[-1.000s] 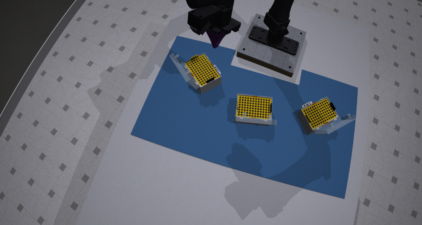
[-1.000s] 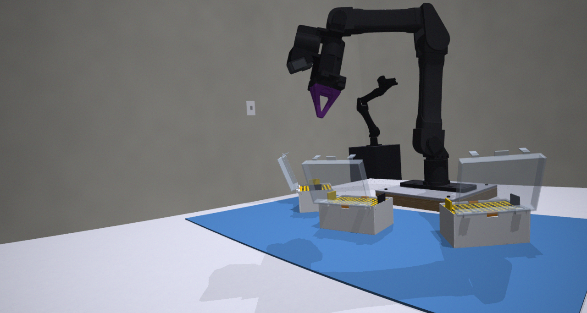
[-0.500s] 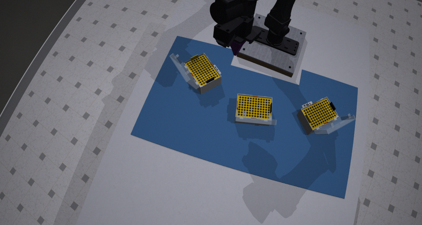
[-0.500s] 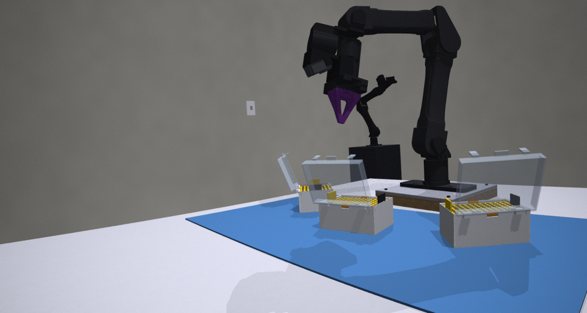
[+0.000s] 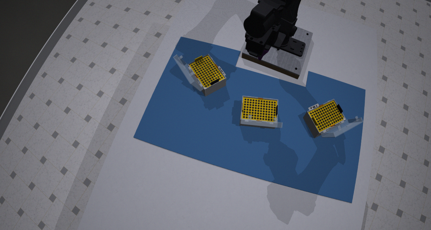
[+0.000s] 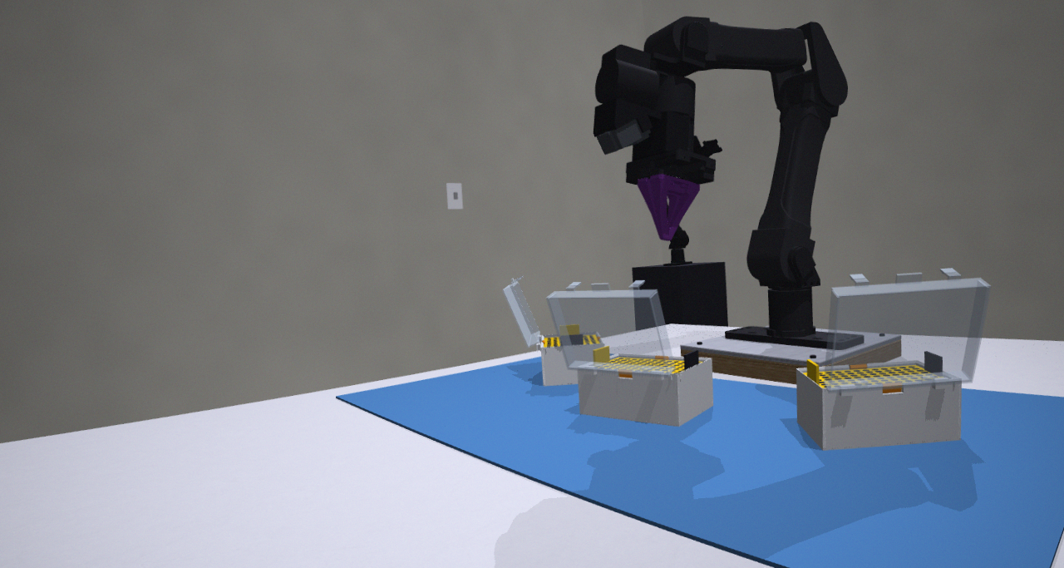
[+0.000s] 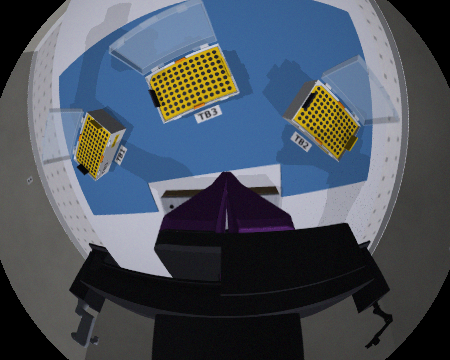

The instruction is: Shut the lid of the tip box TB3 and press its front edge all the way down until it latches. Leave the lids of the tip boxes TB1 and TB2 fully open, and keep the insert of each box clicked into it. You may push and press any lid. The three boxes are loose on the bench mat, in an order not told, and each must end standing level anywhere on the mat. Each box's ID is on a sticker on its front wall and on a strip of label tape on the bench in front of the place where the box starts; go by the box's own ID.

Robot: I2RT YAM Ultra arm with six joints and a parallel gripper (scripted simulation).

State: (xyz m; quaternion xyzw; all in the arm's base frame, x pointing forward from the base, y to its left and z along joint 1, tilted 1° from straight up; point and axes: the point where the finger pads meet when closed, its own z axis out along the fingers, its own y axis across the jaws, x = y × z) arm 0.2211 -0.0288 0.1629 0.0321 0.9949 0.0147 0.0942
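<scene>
Three grey tip boxes with yellow inserts stand on the blue mat (image 5: 241,129), all lids open. TB3 (image 5: 259,109) is the middle box; the wrist view shows its sticker (image 7: 208,115), and its clear lid (image 6: 606,315) stands up on the side away from the arm. TB1 (image 5: 325,115) is at the right and TB2 (image 5: 207,71) at the left, also seen in the wrist view (image 7: 327,119). My gripper (image 6: 669,231) is shut and empty. It hangs high above the front edge of the arm's base plate (image 5: 275,55), well apart from all the boxes.
The arm's base plate stands at the mat's back edge. A second black arm on a black block (image 6: 678,290) stands behind the bench. The white bench surrounds the mat.
</scene>
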